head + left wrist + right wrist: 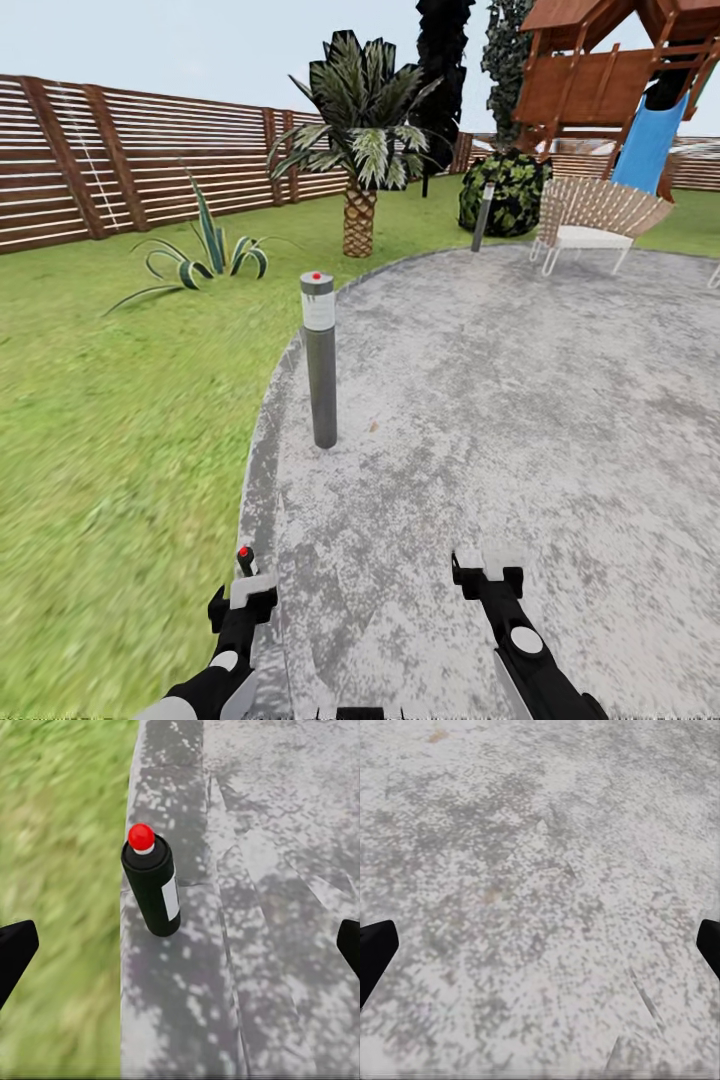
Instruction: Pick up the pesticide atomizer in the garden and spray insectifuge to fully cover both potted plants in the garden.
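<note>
Left wrist view: the left gripper's (180,945) two black fingers (15,949) sat at the far left and right edges of the frame, spread wide, nothing between them. Ahead of them, centre-left of the frame, the pesticide atomizer (154,889), a slim dark bottle with a white band and red cap, stood upright on the very rim of the round grey stone patio (262,870), with blurred green lawn (60,870) just beside it.

Head view: the atomizer's red cap (243,553) showed at lower left, just beyond the left gripper (243,600). Right gripper (487,578) at lower centre-right hung over bare patio, fingers also wide (right wrist view).

Step judged: approach to pick-up, bottle not yet grasped. Next move likely calls for advancing the left fingers around the bottle body and closing without tipping it onto the lawn.

No potted plants identified; a grey bollard lamp (320,360) stood mid-frame.
</note>
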Controlling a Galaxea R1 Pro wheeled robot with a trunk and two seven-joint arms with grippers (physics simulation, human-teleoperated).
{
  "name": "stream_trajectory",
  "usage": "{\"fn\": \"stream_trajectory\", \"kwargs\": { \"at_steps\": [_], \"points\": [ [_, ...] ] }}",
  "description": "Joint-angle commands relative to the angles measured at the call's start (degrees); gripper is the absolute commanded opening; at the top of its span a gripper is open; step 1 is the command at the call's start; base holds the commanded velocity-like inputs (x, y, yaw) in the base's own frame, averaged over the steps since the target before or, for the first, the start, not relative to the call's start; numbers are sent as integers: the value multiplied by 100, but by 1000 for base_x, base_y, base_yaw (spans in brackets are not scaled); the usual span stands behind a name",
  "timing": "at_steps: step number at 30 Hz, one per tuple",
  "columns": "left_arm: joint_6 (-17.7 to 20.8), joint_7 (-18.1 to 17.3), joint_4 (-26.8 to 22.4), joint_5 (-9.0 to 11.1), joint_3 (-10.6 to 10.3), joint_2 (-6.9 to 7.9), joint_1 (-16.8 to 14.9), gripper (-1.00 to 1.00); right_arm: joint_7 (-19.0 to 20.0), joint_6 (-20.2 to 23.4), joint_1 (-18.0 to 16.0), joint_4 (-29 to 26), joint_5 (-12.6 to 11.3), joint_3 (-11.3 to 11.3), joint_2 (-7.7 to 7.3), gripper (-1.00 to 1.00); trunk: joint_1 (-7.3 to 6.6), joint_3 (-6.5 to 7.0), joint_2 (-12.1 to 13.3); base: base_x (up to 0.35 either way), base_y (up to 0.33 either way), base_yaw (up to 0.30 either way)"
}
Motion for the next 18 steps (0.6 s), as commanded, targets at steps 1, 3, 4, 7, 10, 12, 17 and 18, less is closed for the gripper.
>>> {"fn": "stream_trajectory", "kwargs": {
  "at_steps": [1,3,4,7,10,12,17,18],
  "points": [
    [-17,23,5,4,-9,-1,-3,100,-49,-9,-3,3,7,28,-7,100,1,-27,-3,0,0,0],
    [-17,24,5,2,-9,0,-3,100,-49,-8,-3,8,7,28,-7,100,6,-71,-6,0,0,0],
    [-17,24,5,2,-9,1,-3,100,-49,-9,-3,8,7,28,-7,100,9,-94,-7,0,0,0],
    [-17,24,5,3,-10,-1,-3,100,-49,-9,-3,7,7,28,-7,100,17,-160,-11,0,0,0],
    [-17,24,5,2,-11,0,-3,100,-49,-6,-3,9,7,28,-7,100,24,-227,-15,0,0,0],
    [-15,23,5,4,-11,1,-3,100,-49,-8,-3,9,7,28,-7,100,29,-271,-18,0,0,0],
    [-11,24,12,6,-9,1,-3,100,-49,-9,-3,9,7,28,-7,100,32,-293,-19,0,0,0],
    [-9,24,13,4,-9,1,-3,100,-49,-8,-3,9,7,28,-7,100,32,-293,-19,0,0,0]
  ]
}}
